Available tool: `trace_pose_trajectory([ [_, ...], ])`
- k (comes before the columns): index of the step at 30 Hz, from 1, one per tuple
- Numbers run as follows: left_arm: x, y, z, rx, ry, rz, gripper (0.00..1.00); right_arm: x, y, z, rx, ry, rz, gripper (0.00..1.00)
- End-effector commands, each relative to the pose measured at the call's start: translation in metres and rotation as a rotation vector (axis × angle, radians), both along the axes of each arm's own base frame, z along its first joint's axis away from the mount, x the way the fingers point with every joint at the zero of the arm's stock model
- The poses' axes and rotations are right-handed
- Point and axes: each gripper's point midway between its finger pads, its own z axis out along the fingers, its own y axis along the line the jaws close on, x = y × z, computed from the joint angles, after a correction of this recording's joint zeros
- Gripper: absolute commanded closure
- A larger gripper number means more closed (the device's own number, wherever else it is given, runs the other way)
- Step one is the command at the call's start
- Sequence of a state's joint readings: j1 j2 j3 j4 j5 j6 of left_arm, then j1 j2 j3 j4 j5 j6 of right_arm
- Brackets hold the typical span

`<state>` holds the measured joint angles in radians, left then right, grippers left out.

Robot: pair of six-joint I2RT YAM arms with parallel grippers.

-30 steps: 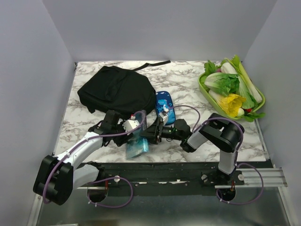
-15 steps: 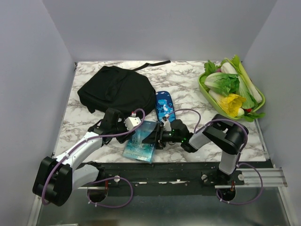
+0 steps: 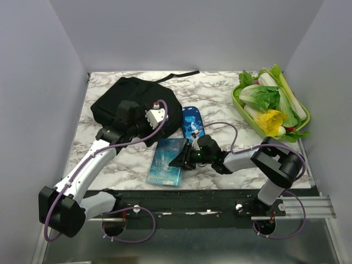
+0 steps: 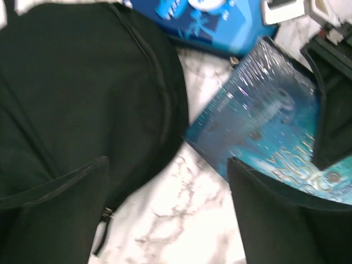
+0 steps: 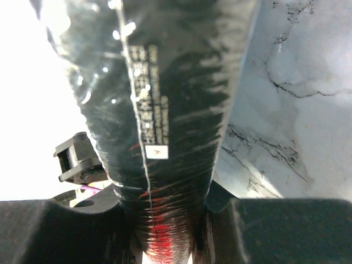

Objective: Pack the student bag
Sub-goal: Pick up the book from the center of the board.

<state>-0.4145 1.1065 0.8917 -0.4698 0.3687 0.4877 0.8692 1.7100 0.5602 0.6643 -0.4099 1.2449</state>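
Observation:
The student bag [image 3: 135, 104] is a big black backpack lying closed at the back left, and it fills the left of the left wrist view [image 4: 77, 82]. A glossy blue book [image 3: 166, 160] lies on the marble in front of it. My right gripper [image 3: 179, 160] is shut on the book's right edge, and the plastic-wrapped cover [image 5: 176, 99] runs up from between its jaws [image 5: 170, 220]. My left gripper [image 3: 164, 125] hovers open and empty by the bag's front edge. Below it is bare marble, between the bag and the book [image 4: 264, 121].
A blue patterned pencil case [image 3: 192, 122] lies just behind the book, touching the bag's right side. A green basket [image 3: 301, 124] of vegetables stands at the back right. One bag strap [image 3: 179, 75] trails along the back wall.
My left gripper has opened, let go of the book and pulled back toward the bag. The right gripper has closed on the book's edge. The book now lies flatter and a little farther back.

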Motion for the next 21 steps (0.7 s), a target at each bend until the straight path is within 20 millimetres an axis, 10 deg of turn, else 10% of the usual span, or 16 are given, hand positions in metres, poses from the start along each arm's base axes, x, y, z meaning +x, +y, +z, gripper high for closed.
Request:
trace_pose_trajectory([
  [1, 0.026, -0.017, 0.016, 0.042, -0.077, -0.070, 0.02, -0.002, -0.003, 0.010, -0.061, -0.120, 0.060, 0.95],
  [9, 0.065, -0.038, -0.023, 0.128, -0.095, -0.134, 0.02, -0.013, -0.025, 0.036, -0.127, -0.312, 0.096, 0.99],
  [21, 0.123, -0.050, -0.028, 0.175, -0.147, -0.055, 0.03, -0.010, -0.069, 0.040, -0.168, -0.316, -0.050, 0.99],
])
